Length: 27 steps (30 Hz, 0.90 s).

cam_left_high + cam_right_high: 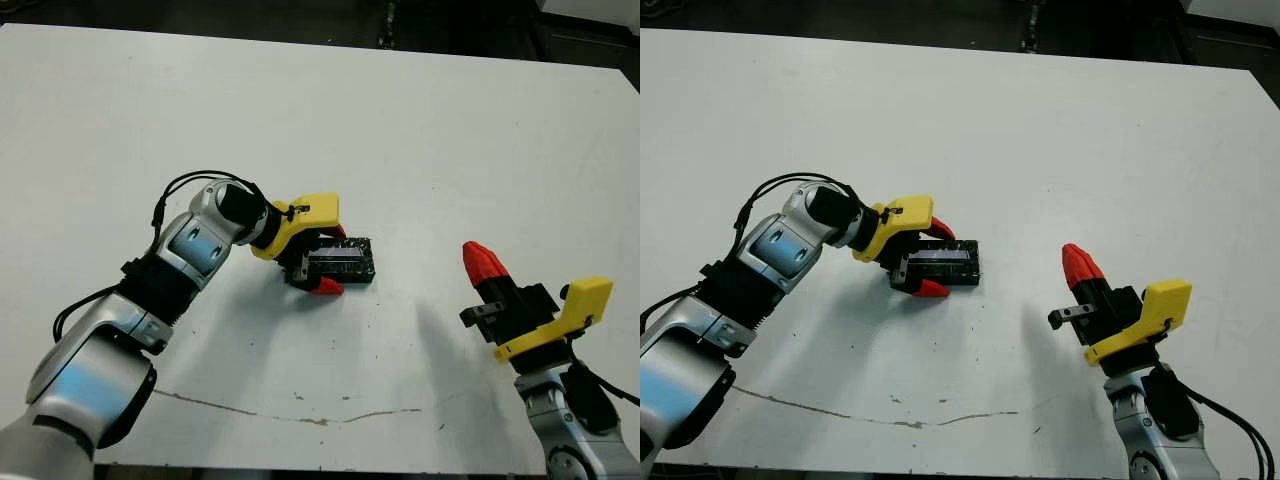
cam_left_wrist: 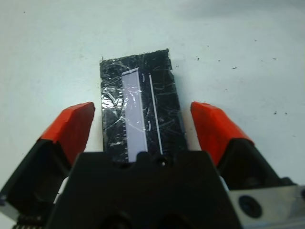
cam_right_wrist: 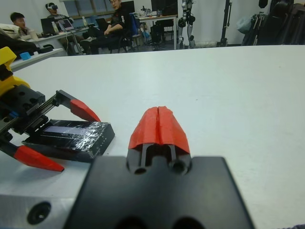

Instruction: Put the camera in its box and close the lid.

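- Left wrist view: lid [image 2: 140, 114] sits on the box on the table [image 1: 420, 130], between the spread fingers of the left gripper [image 1: 328, 259] — not clamped.
- Right gripper [image 1: 484, 261] idle, fingers together, well apart.
- Camera unseen, presumably inside; closing step — next, press lid flush.

Head stereo pair: looks forward and down from above the near edge of the white table [image 1: 420, 130], both arms rising from the bottom corners; the two eyes differ by a slight sideways offset.
Left wrist view: very near, looking down along the left gripper [image 2: 143, 125] onto the flat black crinkled foil-like lid with a pale strip [image 2: 141, 110].
Right wrist view: low, near table level, looking along the right gripper [image 3: 158, 126] across the table toward seated people [image 3: 114, 19].
Shared: the lid shows in all views.
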{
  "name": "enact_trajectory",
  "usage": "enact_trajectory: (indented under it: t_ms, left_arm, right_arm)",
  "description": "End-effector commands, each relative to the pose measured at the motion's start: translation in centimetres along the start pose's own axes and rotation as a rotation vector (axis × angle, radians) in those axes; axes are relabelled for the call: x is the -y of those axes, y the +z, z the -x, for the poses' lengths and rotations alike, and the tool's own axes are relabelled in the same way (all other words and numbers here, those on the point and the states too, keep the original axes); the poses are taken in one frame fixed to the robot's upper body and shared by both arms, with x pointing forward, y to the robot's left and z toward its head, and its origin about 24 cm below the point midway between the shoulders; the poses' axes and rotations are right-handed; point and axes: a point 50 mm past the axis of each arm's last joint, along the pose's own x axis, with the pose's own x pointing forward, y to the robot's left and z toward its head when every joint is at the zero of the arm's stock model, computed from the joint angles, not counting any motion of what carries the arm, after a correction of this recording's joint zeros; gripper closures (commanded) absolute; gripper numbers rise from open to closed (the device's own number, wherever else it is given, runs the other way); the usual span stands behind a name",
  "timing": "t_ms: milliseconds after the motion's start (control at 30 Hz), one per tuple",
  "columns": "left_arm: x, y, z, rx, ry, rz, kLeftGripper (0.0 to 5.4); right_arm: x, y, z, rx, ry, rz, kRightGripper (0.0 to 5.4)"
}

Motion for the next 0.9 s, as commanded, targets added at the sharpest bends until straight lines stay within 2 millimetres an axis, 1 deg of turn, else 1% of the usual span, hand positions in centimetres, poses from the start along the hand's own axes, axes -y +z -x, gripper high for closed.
enact_trajectory:
  t_ms: [33,100,233,400,633,733,900]
  left_arm:
    - [0.9,-1.6,-0.2,-0.015,-0.015,0.064,0.01]
    - [1.0,-1.9,0.2,-0.013,-0.011,0.08,0.01]
    - [1.3,-2.4,0.9,0.018,0.008,0.052,0.01]
    - [1.4,-2.9,2.2,0.043,0.045,0.077,0.01]
    - [1.4,-4.0,4.8,0.044,0.086,0.172,0.01]
    - [1.6,-4.6,6.1,0.034,0.13,0.183,0.01]
    - [1.8,-5.8,8.6,0.02,0.216,0.269,0.01]
  right_arm:
    - [0.1,-0.1,0.2,-0.019,-0.011,0.002,5.4]
    - [0.1,0.0,0.2,-0.017,-0.008,0.0,5.4]
    - [0.1,0.0,0.2,-0.013,-0.008,-0.005,5.4]
    - [0.2,0.1,0.2,-0.008,-0.004,0.009,5.4]
    - [0.2,0.2,0.1,-0.003,0.0,0.018,5.4]
    - [0.2,0.1,0.1,0.001,0.006,0.017,5.4]
    - [0.2,0.1,0.1,-0.003,0.013,-0.006,5.4]
